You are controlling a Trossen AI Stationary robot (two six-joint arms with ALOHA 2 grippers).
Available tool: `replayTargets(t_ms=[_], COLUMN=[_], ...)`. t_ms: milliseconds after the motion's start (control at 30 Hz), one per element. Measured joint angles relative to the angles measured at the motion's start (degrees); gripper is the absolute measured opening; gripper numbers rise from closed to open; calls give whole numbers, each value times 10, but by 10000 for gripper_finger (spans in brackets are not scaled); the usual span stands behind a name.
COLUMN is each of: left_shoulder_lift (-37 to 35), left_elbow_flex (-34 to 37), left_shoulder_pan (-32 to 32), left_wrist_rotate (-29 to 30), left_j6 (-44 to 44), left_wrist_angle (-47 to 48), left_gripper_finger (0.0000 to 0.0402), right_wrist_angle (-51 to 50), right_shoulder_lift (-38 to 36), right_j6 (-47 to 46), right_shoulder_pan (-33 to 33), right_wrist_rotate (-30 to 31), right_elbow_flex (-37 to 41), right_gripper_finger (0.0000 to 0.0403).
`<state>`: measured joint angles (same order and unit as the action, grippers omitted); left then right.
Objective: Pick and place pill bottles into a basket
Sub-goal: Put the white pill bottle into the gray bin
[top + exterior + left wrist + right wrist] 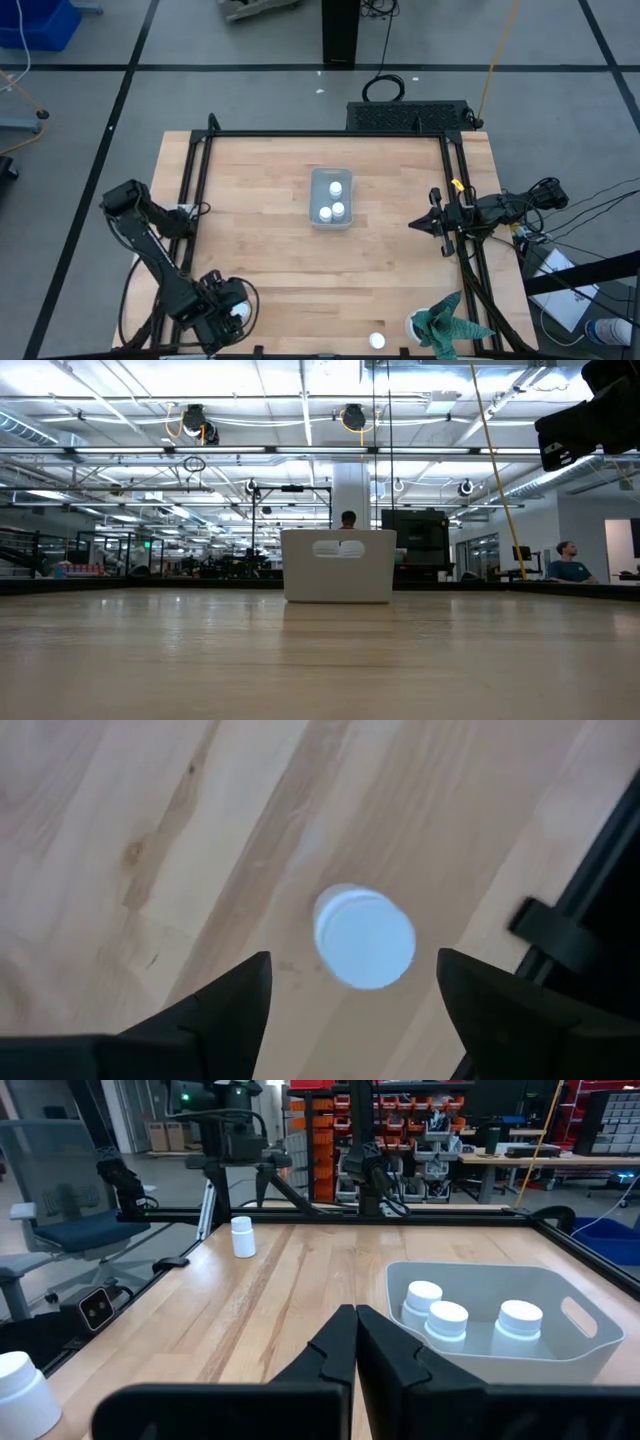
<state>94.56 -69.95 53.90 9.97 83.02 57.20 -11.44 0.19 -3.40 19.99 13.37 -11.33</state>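
The wooden surface [260, 250] carries the basket [331, 215] at its middle, three pill bottles [337, 186] inside. At the near-left corner the left hand [350, 982] hangs released above another bottle [365, 937]; it should descend and clench. The right hand [355, 1342] waits clenched, empty.

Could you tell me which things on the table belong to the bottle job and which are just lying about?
Job: basket holding three pill bottles; bottle under the open left tool; loose bottle at the table's edge.
Lying about: green spiky plant; black mesh pad.
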Motion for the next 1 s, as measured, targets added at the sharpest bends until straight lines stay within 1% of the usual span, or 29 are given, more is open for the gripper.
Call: replayTargets(t_ms=[267,500,667,1000], left_shoulder_lift=[0,0,0,0], left_elbow_flex=[2,44,47,48], left_shoulder_pan=[2,0,0,1], left_wrist_rotate=[16,5,10,16], left_j6=[-19,-5,-17,-18], left_wrist_angle=[-25,-47,-81,-74], left_gripper_finger=[281,280,276,278], right_wrist_angle=[0,0,0,0], right_shoulder_lift=[0,0,0,0], right_j6=[0,0,0,0], right_shoulder_pan=[0,0,0,0], right_wrist_rotate=[0,0,0,0], right_elbow_flex=[0,0,0,0], right_gripper_finger=[4,4,4,4])
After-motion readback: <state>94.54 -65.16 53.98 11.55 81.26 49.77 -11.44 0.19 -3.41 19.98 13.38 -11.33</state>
